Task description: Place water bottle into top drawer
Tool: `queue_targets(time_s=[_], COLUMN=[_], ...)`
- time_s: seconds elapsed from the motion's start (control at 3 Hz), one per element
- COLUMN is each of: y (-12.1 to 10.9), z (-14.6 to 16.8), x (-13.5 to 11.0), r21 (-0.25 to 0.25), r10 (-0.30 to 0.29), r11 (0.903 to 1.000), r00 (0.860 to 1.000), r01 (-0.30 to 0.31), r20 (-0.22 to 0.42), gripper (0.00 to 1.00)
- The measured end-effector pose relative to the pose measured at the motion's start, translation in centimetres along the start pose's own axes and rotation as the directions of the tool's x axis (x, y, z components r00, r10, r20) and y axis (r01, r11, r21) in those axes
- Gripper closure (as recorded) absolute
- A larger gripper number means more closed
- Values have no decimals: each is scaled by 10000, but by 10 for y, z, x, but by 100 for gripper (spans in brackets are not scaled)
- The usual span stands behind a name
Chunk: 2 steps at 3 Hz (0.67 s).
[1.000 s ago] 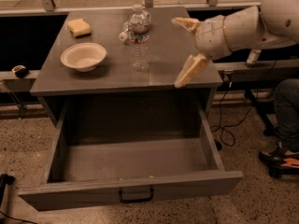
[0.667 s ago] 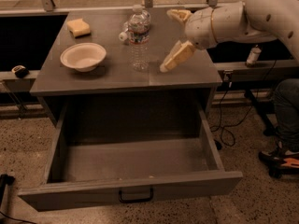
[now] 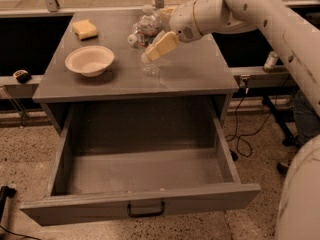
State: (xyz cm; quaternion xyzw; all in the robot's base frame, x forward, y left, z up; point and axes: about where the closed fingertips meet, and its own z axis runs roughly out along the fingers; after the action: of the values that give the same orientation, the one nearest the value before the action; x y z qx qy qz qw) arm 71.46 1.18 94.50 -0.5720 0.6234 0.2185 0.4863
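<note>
The water bottle (image 3: 150, 68) stands upright on the grey cabinet top (image 3: 195, 74), just right of centre. Its top and clear ribbed lower part show; my near finger covers part of its middle. My gripper (image 3: 164, 29) is open above the cabinet top. Its near tan finger (image 3: 161, 46) is in front of the bottle's middle and its far finger (image 3: 168, 10) is behind. A second clear bottle with a pale label (image 3: 148, 24) lies on its side just behind. The top drawer (image 3: 140, 200) is pulled fully out below, with nothing in it and a black handle (image 3: 146, 209) on its front.
A white bowl (image 3: 89, 60) and a yellow sponge (image 3: 84, 29) sit on the left of the cabinet top. A white cap (image 3: 132, 39) shows left of the bottles. Cables (image 3: 247, 134) trail on the floor at right. A small dark object (image 3: 21, 75) rests on the left ledge.
My arm has swung left across the cabinet top, bringing the open gripper from the right edge up to the bottles. The bottles, bowl and drawer have not moved.
</note>
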Motion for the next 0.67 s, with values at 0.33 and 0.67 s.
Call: queue_targets(time_s=[0.33, 0.67], y=[-2, 1], z=[24, 44], x=[-15, -22], r21=[-385, -840], r10=[482, 700], r11=[9982, 9948], r00=[9956, 9853], r01=[-452, -574], r20=[807, 1557], gripper=[19, 43])
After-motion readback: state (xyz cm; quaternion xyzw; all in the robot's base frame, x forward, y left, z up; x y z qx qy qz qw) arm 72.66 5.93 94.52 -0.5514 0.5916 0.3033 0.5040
